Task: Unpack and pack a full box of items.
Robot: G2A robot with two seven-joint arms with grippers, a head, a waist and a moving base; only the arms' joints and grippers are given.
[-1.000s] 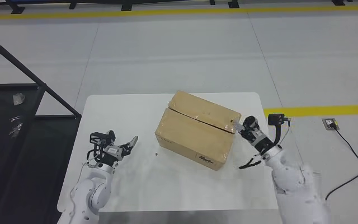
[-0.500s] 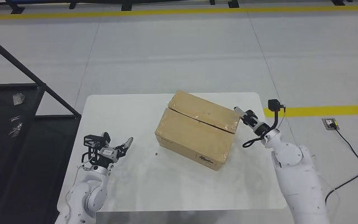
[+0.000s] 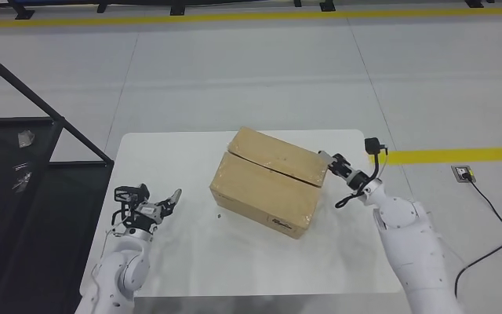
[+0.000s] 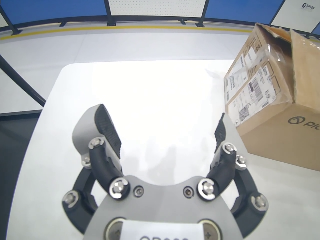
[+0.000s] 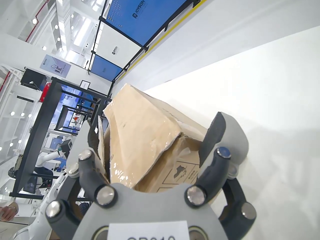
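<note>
At lower left of the top view, the left gripper (image 3: 157, 202) is hovering open over the white table (image 3: 172, 157), well apart from the taped brown cardboard box (image 3: 267, 184) sitting at centre. White barcoded shipping labels (image 4: 250, 86) are covering its end. At right, the right gripper (image 3: 333, 162) is spreading wide around the box's upper corner.

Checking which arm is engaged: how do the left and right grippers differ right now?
The left grey-and-black gripper hangs over the bare white table, apart from the brown cardboard box; the right grey-and-black gripper is at the box's end. Nothing lies between the left gripper's fingers; the box's taped flap corner sits between the right gripper's. Both stand open.
</note>
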